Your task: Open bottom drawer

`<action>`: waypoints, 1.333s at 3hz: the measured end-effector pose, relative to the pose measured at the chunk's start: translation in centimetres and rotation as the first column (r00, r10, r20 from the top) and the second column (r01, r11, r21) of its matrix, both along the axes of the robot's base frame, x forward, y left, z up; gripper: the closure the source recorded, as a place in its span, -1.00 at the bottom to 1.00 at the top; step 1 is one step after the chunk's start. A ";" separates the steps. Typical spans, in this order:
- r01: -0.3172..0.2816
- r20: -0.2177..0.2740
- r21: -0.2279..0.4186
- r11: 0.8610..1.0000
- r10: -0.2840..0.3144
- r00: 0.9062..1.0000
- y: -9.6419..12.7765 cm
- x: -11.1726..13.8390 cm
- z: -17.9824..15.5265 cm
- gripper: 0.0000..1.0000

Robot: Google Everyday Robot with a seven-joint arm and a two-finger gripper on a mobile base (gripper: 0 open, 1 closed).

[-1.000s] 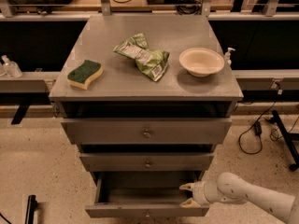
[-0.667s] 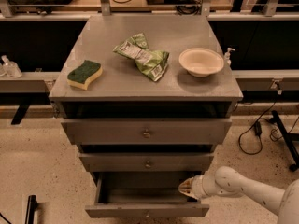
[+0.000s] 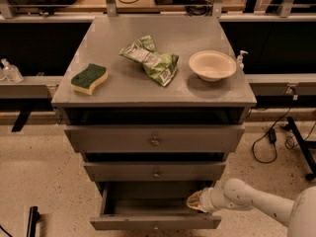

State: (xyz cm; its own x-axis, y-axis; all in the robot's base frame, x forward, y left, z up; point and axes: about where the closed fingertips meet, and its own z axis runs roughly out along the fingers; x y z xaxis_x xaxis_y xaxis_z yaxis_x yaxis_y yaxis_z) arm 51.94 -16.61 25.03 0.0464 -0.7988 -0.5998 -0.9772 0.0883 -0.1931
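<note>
The bottom drawer (image 3: 155, 222) of the grey metal cabinet stands pulled out toward me, with its plain grey inside showing and a small knob on its flat front. My gripper (image 3: 195, 200) reaches in from the lower right on a white arm. Its tip sits over the drawer's right side, just behind the front panel and below the middle drawer (image 3: 156, 172). The top drawer (image 3: 155, 139) above also juts out a little.
On the cabinet top (image 3: 123, 90) lie a green-and-yellow sponge (image 3: 89, 78), a crumpled green chip bag (image 3: 150, 59) and a white bowl (image 3: 212, 64). A small pump bottle (image 3: 240, 59) stands behind the right edge. Cables (image 3: 266, 142) trail over the floor at right.
My gripper has shifted slightly left inside the open bottom drawer. The drawer itself has stayed about where it was.
</note>
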 end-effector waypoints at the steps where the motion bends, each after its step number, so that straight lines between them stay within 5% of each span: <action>1: 0.018 0.002 -0.006 1.000 -0.018 1.000 0.8 1.4 -2.5 1.00; 4: -0.035 -0.012 -0.022 0.999 0.035 0.999 2.4 3.3 -7.1 1.00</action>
